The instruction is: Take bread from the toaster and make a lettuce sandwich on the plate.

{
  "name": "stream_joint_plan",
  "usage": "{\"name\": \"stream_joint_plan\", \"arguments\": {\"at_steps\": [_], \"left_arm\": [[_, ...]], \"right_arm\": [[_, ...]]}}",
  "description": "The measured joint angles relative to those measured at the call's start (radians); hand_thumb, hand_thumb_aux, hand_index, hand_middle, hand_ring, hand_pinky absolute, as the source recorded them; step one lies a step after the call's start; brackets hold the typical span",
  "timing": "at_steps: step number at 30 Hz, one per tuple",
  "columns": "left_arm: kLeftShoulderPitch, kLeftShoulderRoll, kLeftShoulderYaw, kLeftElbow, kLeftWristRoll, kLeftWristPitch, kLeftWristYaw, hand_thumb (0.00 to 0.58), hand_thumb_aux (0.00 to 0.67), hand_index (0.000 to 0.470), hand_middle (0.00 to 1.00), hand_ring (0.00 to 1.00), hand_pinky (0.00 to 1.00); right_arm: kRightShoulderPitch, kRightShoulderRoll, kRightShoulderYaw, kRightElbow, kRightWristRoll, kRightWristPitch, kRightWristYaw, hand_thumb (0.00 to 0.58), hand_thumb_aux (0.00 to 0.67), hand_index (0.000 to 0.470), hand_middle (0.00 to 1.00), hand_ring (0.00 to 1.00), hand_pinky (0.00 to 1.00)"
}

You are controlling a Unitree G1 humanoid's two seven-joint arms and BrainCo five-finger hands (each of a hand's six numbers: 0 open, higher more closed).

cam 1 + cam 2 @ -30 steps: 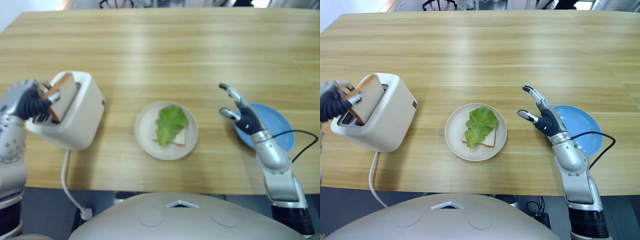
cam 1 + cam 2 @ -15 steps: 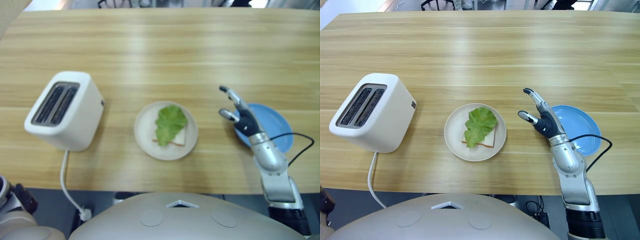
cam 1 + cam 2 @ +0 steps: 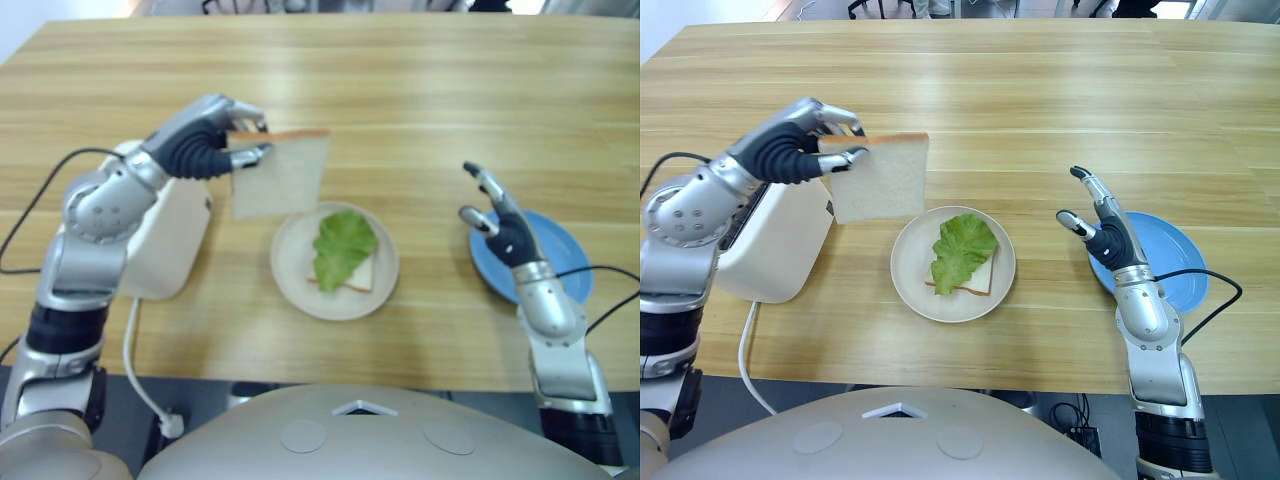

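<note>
My left hand is shut on a slice of white bread, holding it in the air between the toaster and the round cream plate, over the plate's far left rim. On the plate lies another bread slice with a green lettuce leaf on top. My left arm hides much of the white toaster. My right hand stands open above the table, right of the plate, at the left edge of a blue plate.
The toaster's white cord runs off the near table edge. A black cable loops by my right forearm. The far half of the wooden table is bare.
The left hand pulled the bread slice out of the toaster, left the picture for a moment, and now holds the slice up near the plate. The right hand shifted slightly right.
</note>
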State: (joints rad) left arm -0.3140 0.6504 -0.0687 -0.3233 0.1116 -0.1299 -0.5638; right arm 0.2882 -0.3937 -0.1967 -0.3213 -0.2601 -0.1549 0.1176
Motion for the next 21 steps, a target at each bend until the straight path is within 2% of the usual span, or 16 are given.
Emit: {"name": "stream_joint_plan", "arguments": {"at_steps": [6, 10, 18, 21], "left_arm": [[-0.090, -0.121, -0.189, 0.212, 0.045, -0.061, -0.054, 0.580, 0.670, 0.460, 1.00, 1.00, 1.00], [-0.098, -0.212, -0.276, 0.357, 0.038, -0.074, -0.099, 0.580, 0.670, 0.460, 1.00, 1.00, 1.00], [-0.130, -0.359, -0.334, 0.598, -0.005, -0.068, -0.186, 0.580, 0.670, 0.460, 1.00, 1.00, 1.00], [-0.159, -0.378, -0.344, 0.703, 0.007, -0.085, -0.179, 0.580, 0.670, 0.460, 1.00, 1.00, 1.00]], "right_arm": [[0.003, 0.011, -0.001, 0.000, 0.001, 0.004, -0.003, 0.000, 0.000, 0.000, 0.00, 0.00, 0.00], [0.005, 0.012, -0.001, 0.000, 0.002, 0.007, -0.002, 0.000, 0.000, 0.000, 0.00, 0.00, 0.00], [0.004, 0.012, 0.000, 0.000, 0.001, 0.010, 0.001, 0.000, 0.000, 0.000, 0.00, 0.00, 0.00], [0.005, 0.012, 0.000, 0.000, 0.000, 0.011, 0.001, 0.000, 0.000, 0.000, 0.00, 0.00, 0.00]]}}
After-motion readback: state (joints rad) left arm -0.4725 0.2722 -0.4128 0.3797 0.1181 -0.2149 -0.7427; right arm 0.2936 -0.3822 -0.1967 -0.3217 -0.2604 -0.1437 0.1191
